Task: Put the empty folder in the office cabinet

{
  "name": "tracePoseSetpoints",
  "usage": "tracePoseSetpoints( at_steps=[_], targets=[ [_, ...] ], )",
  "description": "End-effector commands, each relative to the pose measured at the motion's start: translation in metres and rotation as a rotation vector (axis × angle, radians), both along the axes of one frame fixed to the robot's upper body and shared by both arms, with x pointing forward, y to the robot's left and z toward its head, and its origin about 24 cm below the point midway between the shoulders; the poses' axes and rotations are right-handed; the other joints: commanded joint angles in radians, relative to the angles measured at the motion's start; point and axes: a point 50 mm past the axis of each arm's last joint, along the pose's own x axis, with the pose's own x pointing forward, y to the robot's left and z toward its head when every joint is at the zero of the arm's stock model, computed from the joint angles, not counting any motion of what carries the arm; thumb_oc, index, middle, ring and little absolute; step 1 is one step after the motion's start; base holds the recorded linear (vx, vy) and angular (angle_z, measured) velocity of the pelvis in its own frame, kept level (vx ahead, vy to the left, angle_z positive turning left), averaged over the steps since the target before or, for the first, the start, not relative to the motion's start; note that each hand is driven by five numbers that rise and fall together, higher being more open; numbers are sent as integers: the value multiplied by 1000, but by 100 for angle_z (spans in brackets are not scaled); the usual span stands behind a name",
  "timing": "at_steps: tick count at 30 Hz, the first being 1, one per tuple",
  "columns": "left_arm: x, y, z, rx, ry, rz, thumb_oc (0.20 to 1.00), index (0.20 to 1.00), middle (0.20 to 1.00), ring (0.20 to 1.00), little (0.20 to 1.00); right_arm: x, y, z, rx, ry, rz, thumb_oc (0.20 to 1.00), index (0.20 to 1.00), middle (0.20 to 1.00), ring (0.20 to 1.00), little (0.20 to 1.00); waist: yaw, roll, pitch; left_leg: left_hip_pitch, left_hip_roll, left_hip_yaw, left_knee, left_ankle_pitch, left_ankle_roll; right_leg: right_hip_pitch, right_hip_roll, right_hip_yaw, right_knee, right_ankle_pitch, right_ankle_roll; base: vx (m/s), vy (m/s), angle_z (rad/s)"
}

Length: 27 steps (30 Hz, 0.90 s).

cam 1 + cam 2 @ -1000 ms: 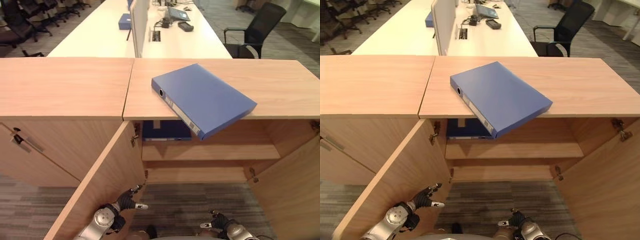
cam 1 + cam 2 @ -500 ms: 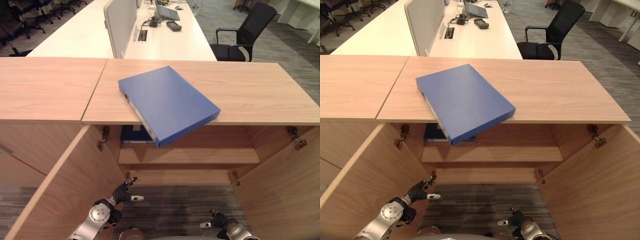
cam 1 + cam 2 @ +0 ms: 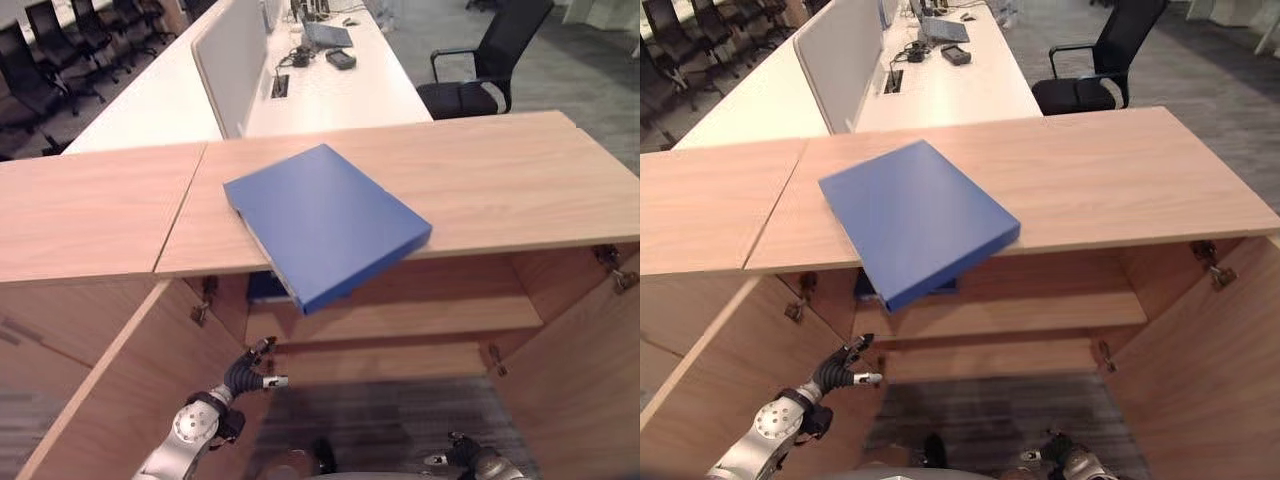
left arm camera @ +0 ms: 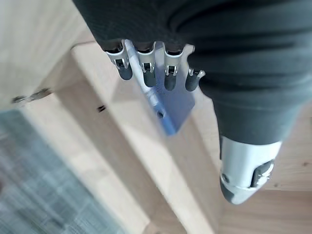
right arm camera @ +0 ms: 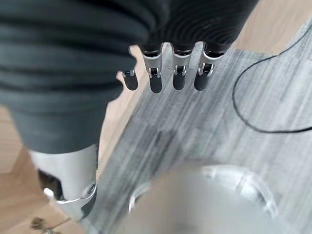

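Observation:
A blue folder (image 3: 325,222) lies flat on the wooden cabinet top (image 3: 500,185), one corner jutting out over the front edge above the open compartment. Another blue folder, on the shelf inside, shows in the left wrist view. Both cabinet doors stand open; the left door (image 3: 130,390) swings toward me. My left hand (image 3: 246,375) hangs low beside that door's edge, fingers straight and holding nothing. My right hand (image 3: 1060,455) is at the bottom of the view over the carpet, fingers relaxed and empty.
Inside the cabinet a shelf (image 3: 400,320) carries another blue item (image 3: 266,288) at its left. The right door (image 3: 590,370) is open too. Behind the cabinet run long white desks (image 3: 300,90) with a divider screen, and a black office chair (image 3: 480,60).
The camera has shifted and tilted. My left hand has risen a little toward the cabinet opening. The folder lies as before.

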Motion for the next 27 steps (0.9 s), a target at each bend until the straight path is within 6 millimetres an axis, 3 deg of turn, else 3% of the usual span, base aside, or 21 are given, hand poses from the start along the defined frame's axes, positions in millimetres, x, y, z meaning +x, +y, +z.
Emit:
tracePoseSetpoints(
  at_steps=[1, 3, 5, 6, 14, 15, 16, 18, 23, 27],
  targets=[
    [6, 1, 17, 33, -92, -53, 1000, 1000, 1000, 1000, 1000, 9, 4, 2, 38, -33, -45, 1000, 1000, 1000, 1000, 1000, -9, -19, -10, -20, 5, -68, 19, -33, -40, 75, -10, 45, -267, 327, 101, 4, -142, 26],
    [5, 2, 15, 34, -82, -52, 1000, 1000, 1000, 1000, 1000, 11, 5, 2, 38, -37, -33, 1000, 1000, 1000, 1000, 1000, -3, -30, -18, -41, 23, -77, 30, -22, -58, 97, 43, 58, -379, 287, 88, 28, -215, 31],
    [4, 2, 14, 31, -73, -54, 1000, 1000, 1000, 1000, 1000, 13, 7, 2, 36, -39, -26, 1000, 1000, 1000, 1000, 1000, 15, -37, -29, -53, 46, -68, 38, -13, -77, 118, 81, 31, -437, 257, 77, 82, -270, 10],
    [3, 4, 14, 26, -68, -43, 1000, 1000, 1000, 1000, 1000, 16, 10, 2, 35, -44, -7, 1000, 1000, 1000, 1000, 1000, 28, -47, -36, -71, 74, -68, 57, -8, -95, 127, 122, 21, -480, 248, 66, 74, -243, -10],
    [2, 12, 12, 18, -58, 32, 1000, 1000, 1000, 1000, 1000, 27, 13, 6, 37, -85, -3, 1000, 1000, 1000, 1000, 1000, 46, -71, -28, -125, 163, -62, 154, -8, -143, 150, 211, 22, -557, 211, 15, 29, -197, -13],
    [7, 11, 14, 16, -72, 36, 1000, 1000, 1000, 1000, 1000, 31, 8, 9, 19, -105, -27, 1000, 1000, 1000, 1000, 1000, 43, -80, -4, -201, 232, -2, 254, 16, -164, 159, 235, 14, -585, 199, -13, -103, -205, 2],
    [8, 10, 14, 15, -73, 34, 1000, 1000, 1000, 1000, 1000, 30, 6, 9, 14, -104, -32, 1000, 1000, 1000, 1000, 1000, 40, -78, -3, -208, 248, 26, 255, 25, -165, 163, 246, 11, -594, 195, -20, -94, -212, 47],
    [4, 11, 13, 23, -59, 30, 1000, 1000, 1000, 1000, 1000, 29, 0, 10, -6, -97, -36, 1000, 1000, 1000, 1000, 1000, 39, -51, -22, -181, 257, 49, 196, 40, -162, 181, 282, 9, -625, 193, -32, 33, -28, 53],
    [6, 11, 24, 72, -106, -43, 1000, 1000, 1000, 1000, 1000, 29, -2, 10, -18, -96, -26, 1000, 1000, 1000, 1000, 1000, 35, -43, -36, -167, 270, 70, 154, 80, -177, 182, 300, 14, -642, 193, -37, 21, 3, 3],
    [4, 18, 54, 136, -193, -161, 1000, 1000, 1000, 1000, 1000, 35, -6, 14, -31, -102, 20, 1000, 1000, 1000, 1000, 1000, 40, -36, -27, -156, 283, 79, 108, 110, -189, 163, 314, 29, -650, 204, -38, 3, -1, -4]
  ],
)
